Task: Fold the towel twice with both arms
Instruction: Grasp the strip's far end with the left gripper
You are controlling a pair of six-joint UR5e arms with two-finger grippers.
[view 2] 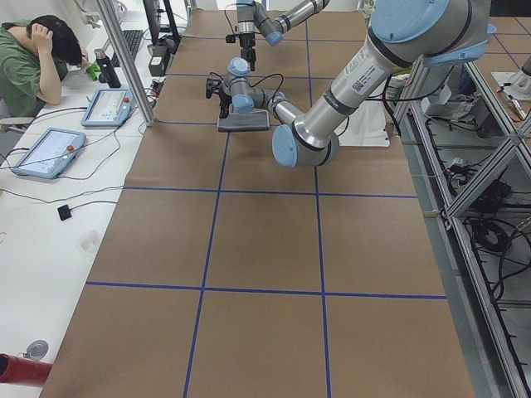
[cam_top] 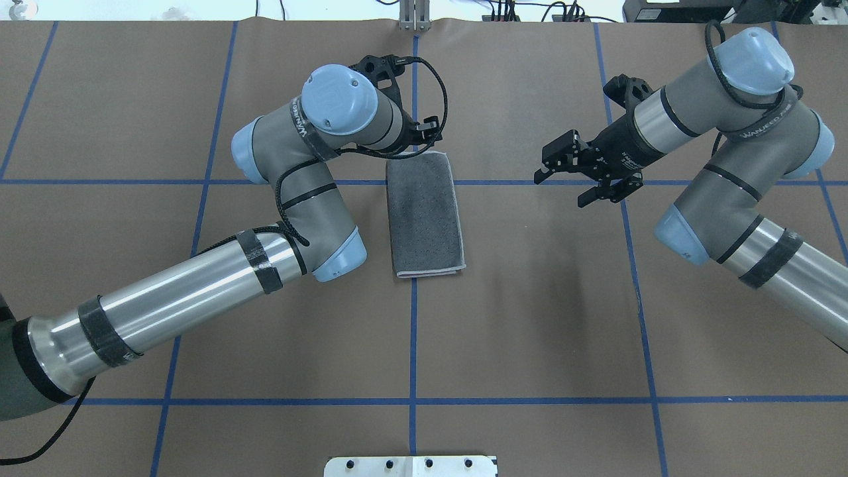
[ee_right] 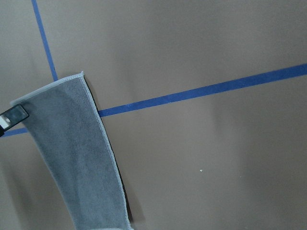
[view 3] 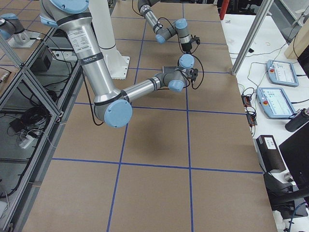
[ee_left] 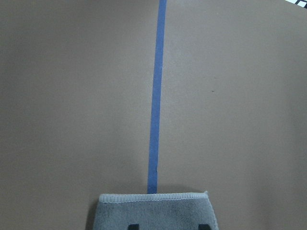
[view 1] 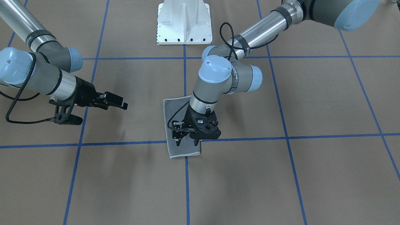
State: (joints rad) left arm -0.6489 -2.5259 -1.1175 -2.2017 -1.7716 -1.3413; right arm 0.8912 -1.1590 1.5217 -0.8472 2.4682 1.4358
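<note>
The towel (cam_top: 425,212) lies flat at the table's middle as a narrow strip, dark grey face up with a light border. It also shows in the front view (view 1: 176,109) and in the right wrist view (ee_right: 72,153). My left gripper (view 1: 187,143) slants down over the towel's far end, open, one finger toward each long edge. The left wrist view shows that end of the towel (ee_left: 153,211) with two dark fingertips (ee_left: 204,225) apart over it. My right gripper (cam_top: 544,165) hovers open to the towel's right, well clear of it and holding nothing.
Brown paper with a blue tape grid (cam_top: 413,331) covers the table. The white pedestal base (view 1: 184,22) stands at the robot's edge. Beyond the far edge a person (view 2: 29,62) sits at a desk with tablets (view 2: 41,152).
</note>
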